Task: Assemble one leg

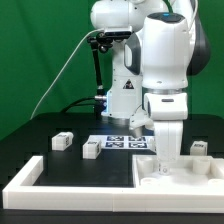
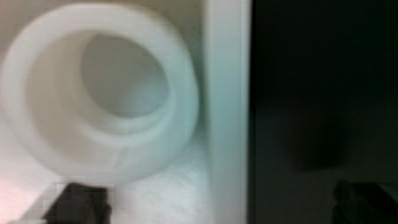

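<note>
My tool (image 1: 167, 154) hangs over the white panel (image 1: 195, 178), fingers (image 2: 71, 205) spread wide, gripping nothing; nearest leg (image 1: 200, 147) sits just behind the panel, apart; its axis too small to tell.

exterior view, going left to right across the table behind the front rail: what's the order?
first leg → second leg → marker board → gripper → third leg. The big panel under the gripper spans too wide to place.
</note>
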Tool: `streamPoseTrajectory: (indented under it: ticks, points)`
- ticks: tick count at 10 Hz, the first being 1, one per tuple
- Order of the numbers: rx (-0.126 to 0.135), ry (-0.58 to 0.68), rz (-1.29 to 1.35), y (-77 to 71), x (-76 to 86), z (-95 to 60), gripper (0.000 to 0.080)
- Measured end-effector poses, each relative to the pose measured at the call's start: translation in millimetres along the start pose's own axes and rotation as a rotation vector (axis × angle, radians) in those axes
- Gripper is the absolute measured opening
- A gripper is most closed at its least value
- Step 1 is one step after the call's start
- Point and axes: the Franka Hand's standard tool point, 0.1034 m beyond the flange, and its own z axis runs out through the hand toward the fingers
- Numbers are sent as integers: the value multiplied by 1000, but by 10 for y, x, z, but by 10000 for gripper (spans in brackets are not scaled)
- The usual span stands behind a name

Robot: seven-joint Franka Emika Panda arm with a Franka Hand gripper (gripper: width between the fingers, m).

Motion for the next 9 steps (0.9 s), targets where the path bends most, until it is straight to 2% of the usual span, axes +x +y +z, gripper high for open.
streamPoseTrajectory:
  ticks: [3,7,9]
  points:
    - [-3,-1,13,4,9,-20,648]
    - [-46,-19,79,-90,96,-437,649]
    - [-51,-20,106,-117,123,-478,649]
